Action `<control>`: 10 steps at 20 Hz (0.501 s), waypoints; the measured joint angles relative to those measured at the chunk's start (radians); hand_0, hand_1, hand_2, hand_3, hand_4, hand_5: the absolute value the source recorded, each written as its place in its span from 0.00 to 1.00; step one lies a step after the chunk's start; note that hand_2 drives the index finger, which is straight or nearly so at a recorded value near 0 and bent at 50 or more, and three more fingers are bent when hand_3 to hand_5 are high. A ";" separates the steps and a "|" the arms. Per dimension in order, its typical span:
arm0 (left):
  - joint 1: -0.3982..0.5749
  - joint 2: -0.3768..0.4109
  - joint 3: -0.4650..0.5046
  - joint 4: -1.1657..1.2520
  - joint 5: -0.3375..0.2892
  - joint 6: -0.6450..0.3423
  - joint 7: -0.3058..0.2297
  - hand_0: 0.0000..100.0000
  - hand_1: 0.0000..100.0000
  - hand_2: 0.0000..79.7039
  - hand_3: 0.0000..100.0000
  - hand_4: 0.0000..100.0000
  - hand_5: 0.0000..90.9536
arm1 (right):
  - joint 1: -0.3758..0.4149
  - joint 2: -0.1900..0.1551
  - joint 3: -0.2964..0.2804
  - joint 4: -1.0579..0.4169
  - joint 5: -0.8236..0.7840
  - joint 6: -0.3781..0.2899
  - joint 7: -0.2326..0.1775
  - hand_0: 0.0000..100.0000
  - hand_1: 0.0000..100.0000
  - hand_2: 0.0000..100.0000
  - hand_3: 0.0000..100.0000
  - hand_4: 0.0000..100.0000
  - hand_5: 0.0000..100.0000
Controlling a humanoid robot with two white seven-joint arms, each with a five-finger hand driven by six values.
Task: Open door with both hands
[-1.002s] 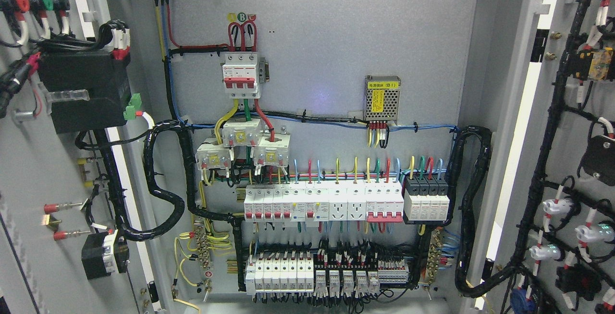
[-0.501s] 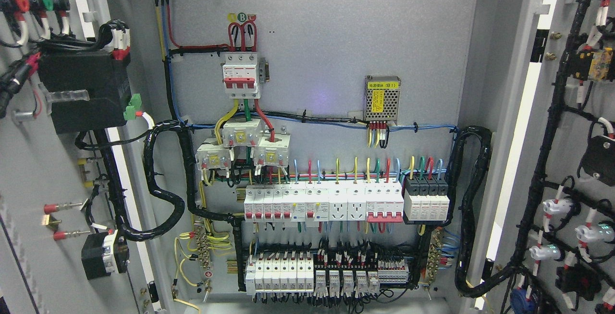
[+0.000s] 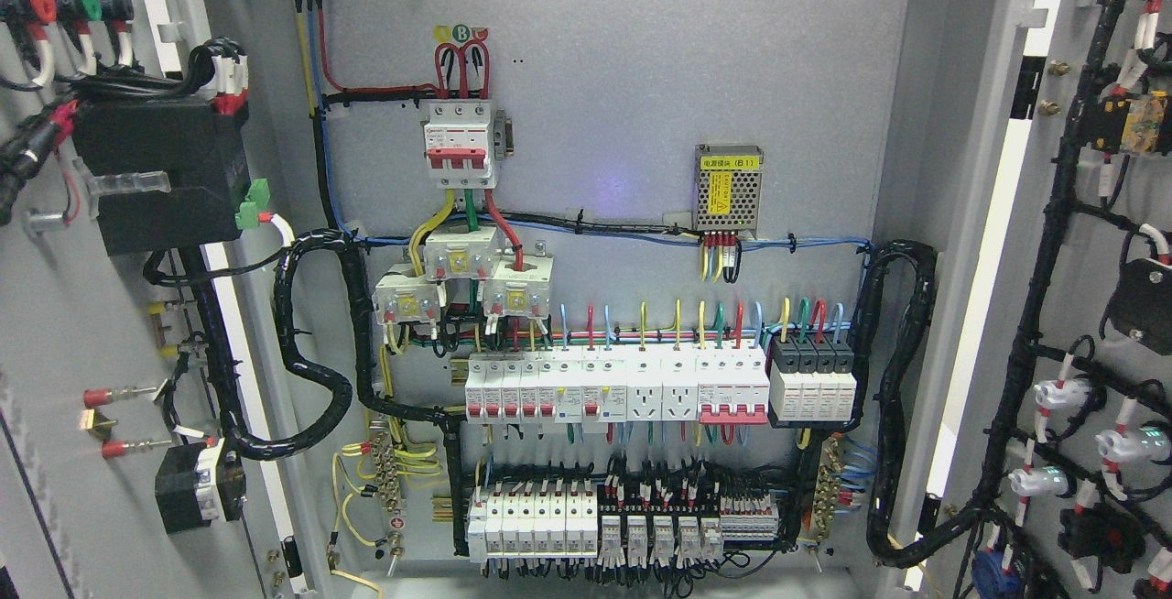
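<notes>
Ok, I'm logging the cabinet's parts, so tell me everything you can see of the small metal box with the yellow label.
The metal box is a small, silvery perforated case, mounted upright on the grey back panel, right of centre. A yellow label with dark print runs across its top, and a smaller yellow sticker sits on its mesh front. Red and yellow wires leave its bottom edge, where a black and blue cable run passes. Neither hand is in view.

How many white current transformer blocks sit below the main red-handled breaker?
3: one upper middle current transformer, directly under the breaker; one lower left; one lower right. All three are clustered together on the back panel; none looks hidden.
</notes>
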 measured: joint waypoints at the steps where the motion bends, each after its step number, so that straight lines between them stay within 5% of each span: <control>1: -0.001 0.001 0.003 -0.008 0.001 -0.019 0.000 0.00 0.00 0.00 0.00 0.03 0.00 | 0.005 -0.004 -0.011 -0.009 0.000 -0.019 0.000 0.11 0.00 0.00 0.00 0.00 0.00; 10: -0.020 0.002 0.021 -0.082 0.017 -0.137 0.005 0.00 0.00 0.00 0.00 0.03 0.00 | 0.020 -0.032 -0.113 -0.068 0.000 -0.105 -0.003 0.11 0.00 0.00 0.00 0.00 0.00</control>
